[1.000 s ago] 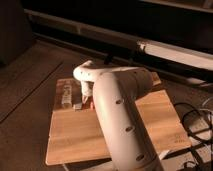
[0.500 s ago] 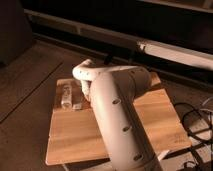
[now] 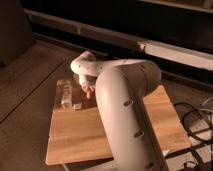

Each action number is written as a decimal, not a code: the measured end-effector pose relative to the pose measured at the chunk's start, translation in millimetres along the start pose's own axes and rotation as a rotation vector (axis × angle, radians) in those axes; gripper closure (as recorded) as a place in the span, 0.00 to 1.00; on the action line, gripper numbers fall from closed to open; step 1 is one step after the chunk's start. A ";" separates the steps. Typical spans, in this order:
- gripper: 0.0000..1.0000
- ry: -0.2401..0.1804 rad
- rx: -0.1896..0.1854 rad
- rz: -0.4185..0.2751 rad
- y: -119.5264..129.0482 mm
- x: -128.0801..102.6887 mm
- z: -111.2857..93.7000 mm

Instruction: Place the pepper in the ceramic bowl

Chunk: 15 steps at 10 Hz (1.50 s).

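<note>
1 hand (image 3: 87,88) hangs above the table (image 3: 82,135), pepper (image 3: 89,94) at its tip; whether it grips, cannot tell.

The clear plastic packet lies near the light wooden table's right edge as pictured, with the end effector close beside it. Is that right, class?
No: the camera view shows the clear plastic packet near the left edge of the light wooden table as pictured, with the end effector close beside it.
</note>
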<state>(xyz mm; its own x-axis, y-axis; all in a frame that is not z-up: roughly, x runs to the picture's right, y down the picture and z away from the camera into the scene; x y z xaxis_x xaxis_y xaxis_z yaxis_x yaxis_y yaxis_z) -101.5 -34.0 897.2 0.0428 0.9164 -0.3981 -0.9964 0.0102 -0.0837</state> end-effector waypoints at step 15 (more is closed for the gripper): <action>0.99 -0.190 0.135 0.169 -103.7 -100.0 25.8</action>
<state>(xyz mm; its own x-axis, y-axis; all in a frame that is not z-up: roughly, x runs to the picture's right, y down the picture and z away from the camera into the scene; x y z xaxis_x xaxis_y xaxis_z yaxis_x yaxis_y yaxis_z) -4.3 -116.4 969.2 -0.1260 0.9680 -0.2170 -0.9895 -0.1071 0.0970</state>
